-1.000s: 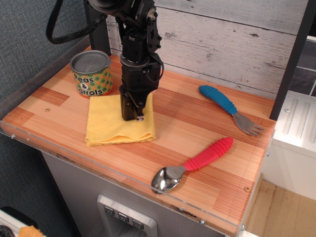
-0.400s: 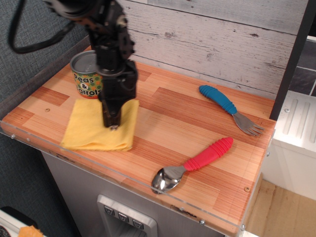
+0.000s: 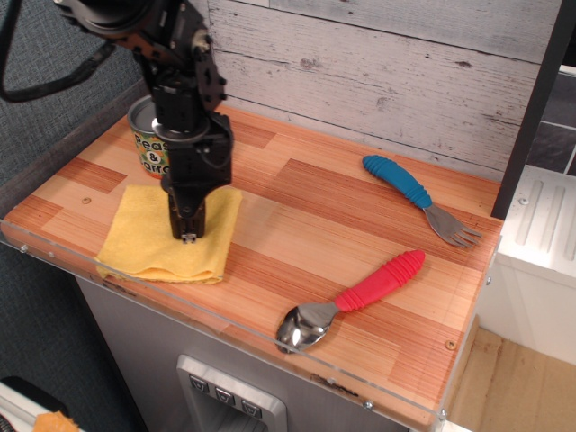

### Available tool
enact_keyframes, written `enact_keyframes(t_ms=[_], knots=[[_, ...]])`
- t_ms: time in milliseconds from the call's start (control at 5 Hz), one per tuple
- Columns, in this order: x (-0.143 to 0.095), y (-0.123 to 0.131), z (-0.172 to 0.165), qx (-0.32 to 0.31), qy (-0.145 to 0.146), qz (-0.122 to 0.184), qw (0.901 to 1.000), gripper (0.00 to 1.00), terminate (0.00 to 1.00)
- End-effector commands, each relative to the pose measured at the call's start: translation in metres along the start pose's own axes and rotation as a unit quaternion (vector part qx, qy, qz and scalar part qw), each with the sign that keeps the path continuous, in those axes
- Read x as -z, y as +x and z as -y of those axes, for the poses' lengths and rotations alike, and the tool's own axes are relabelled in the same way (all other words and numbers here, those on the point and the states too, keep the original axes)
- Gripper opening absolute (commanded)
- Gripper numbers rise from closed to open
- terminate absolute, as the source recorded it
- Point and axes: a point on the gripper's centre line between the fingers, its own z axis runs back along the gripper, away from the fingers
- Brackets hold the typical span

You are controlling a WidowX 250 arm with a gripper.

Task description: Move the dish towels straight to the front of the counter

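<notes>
the fingers (image 3: 187,232) pointed straight down and pressed on the yellow dish towels (image 3: 157,241); i could not tell if they were pinched or loose. the towels lay right under them, close to the clear front rim of the tabletop (image 3: 297,211). a good slide would need steady pressing and a straight pull. behind the fingers stood a can (image 3: 147,142).

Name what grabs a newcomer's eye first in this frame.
The black pincer pressed down onto the yellow dish towels at the counter's front left, with a peas-and-carrots can just behind. To the right lie a red-handled spoon near the front and a blue-handled fork farther back.
</notes>
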Motion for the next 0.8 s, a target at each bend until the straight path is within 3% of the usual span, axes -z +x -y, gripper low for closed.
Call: enact_keyframes(t_ms=[0, 600], knots=[[-0.008, -0.015, -0.015, -0.032, 0.028, 0.005, 0.9991, 0.0, 0.0], [-0.018, -0.014, -0.021, -0.045, 0.04, 0.034, 0.9976, 0.0, 0.0]])
